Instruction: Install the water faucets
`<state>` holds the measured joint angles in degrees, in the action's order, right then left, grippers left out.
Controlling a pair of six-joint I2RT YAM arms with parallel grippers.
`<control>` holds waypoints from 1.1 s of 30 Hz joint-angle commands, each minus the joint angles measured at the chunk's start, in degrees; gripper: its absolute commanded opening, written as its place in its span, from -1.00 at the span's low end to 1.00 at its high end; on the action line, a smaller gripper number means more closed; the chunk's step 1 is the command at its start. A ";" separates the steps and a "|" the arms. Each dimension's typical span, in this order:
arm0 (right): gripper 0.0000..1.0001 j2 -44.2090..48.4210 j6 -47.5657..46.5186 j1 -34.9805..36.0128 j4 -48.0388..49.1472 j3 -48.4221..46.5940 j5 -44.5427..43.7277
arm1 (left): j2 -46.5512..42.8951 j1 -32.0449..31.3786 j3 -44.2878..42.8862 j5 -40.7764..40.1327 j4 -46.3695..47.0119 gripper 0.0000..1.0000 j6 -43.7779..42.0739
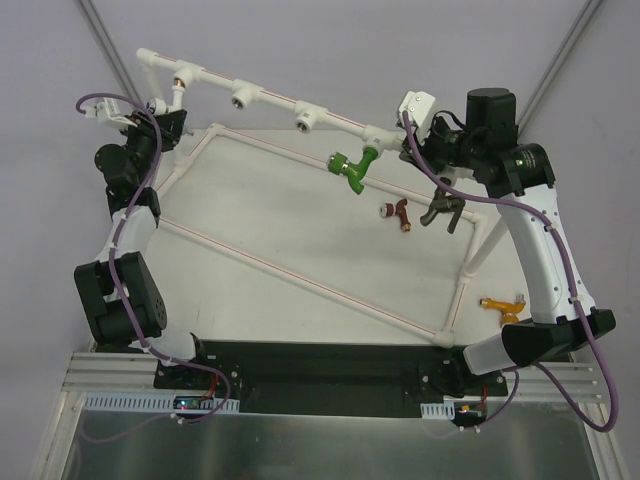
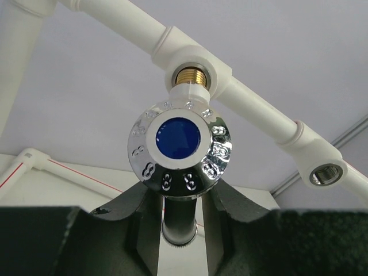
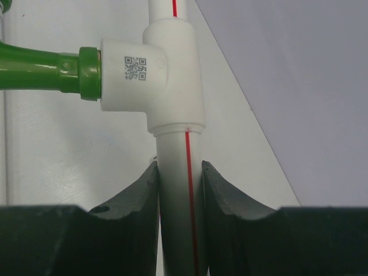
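Nearest us, lower right, an orange plastic faucet lies on the white surface, with the dark red faucet and the dark grey faucet beyond it. Farther back, our right pincer is clenched on the red-striped white pipe below the tee holding the green plastic faucet, while upper left our left pincer grasps the white chrome-capped faucet, its brass thread meeting a tee socket. We judge screwing-in is the step in hand: next, turn it home.
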<state>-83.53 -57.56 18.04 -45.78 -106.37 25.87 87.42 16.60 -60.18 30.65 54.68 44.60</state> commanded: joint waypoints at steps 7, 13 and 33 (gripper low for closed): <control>-0.97 2.14 1.84 -0.90 -1.68 0.46 -0.47 | 1.62 2.82 -8.54 7.93 -2.29 -1.00 2.95; -0.97 2.23 1.66 -0.73 -1.77 0.55 -0.38 | 2.14 3.70 -10.39 9.68 -3.35 -1.00 5.67; -0.96 3.46 -0.97 0.24 -2.83 1.25 1.11 | -0.93 6.52 -11.98 11.01 -13.46 -1.00 9.98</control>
<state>-82.87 -59.20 18.22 -46.22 -105.67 26.33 89.08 24.03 -73.45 43.24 38.81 53.25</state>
